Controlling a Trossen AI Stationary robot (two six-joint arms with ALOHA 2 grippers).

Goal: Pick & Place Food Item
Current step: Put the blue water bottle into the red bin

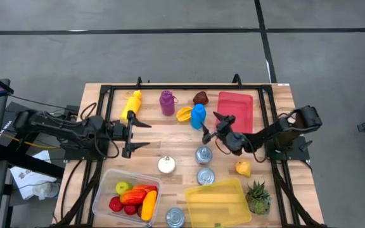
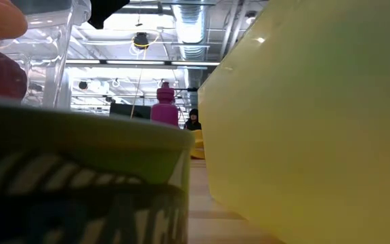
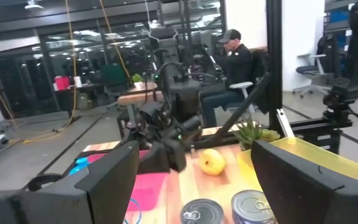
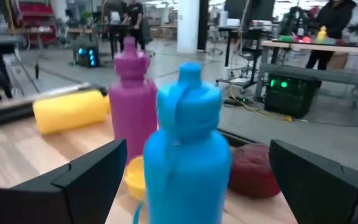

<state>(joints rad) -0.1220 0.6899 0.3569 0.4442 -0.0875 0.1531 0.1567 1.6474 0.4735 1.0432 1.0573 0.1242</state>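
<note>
While the left end effector [image 1: 134, 133] hangs partly open far across the bench [image 1: 170, 142], the right end effector [image 1: 209, 128], spread wide, faces the blue plastic bottle [image 1: 198, 116]; the small yellow lemon-like fruit [image 1: 243, 168] sits behind it, nearer the right arm.

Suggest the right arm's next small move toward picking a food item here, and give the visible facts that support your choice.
Probably swing the right gripper back from the blue bottle toward the yellow fruit. Its fingers are open and empty, aimed at the bottle, which is no food. The fruit lies loose on the table beside that arm; the left gripper waits open by the yellow bottle.
</note>
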